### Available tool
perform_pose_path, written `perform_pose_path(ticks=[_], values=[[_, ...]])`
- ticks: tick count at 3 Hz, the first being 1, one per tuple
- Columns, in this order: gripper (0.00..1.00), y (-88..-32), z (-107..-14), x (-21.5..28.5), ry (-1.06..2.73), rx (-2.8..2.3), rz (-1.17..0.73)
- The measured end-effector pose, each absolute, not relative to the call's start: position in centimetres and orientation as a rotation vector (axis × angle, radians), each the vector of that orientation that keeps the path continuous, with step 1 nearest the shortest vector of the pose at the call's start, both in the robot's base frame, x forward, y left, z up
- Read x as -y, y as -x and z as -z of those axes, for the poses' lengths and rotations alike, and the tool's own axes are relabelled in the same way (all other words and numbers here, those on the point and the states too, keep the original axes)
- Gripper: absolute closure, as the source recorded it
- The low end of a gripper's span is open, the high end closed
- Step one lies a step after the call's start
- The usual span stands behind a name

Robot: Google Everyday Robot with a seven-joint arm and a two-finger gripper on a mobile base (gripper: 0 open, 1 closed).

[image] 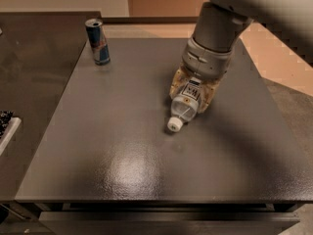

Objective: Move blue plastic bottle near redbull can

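Nothing legible here: the blue plastic bottle [184, 107] wears a pale label [191, 89] with a dark square logo, but its lettering can't be made out. Over at the far left, the redbull can [98, 42] shows blue and silver panels and a red mark, with no readable words. The gripper [191, 97] sits low over the bottle, fingers pressed against either side of that label.

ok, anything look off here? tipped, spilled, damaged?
Only the blue plastic bottle: it is held on its side just above the middle of the table, cap toward the front left. The gripper is over it, jaws closed on its body. No spill or damage shows. The redbull can stands upright at the far left.
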State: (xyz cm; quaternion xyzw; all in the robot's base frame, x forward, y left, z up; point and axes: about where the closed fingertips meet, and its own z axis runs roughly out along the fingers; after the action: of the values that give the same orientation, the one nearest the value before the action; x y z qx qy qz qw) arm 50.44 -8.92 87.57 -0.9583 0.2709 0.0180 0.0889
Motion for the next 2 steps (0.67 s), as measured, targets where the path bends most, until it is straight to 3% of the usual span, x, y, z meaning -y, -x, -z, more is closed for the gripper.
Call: perform_pose_path(ticks=[2], values=[[1.00,-54.5,-90.6,5.4,2.728,-0.911,0.011]])
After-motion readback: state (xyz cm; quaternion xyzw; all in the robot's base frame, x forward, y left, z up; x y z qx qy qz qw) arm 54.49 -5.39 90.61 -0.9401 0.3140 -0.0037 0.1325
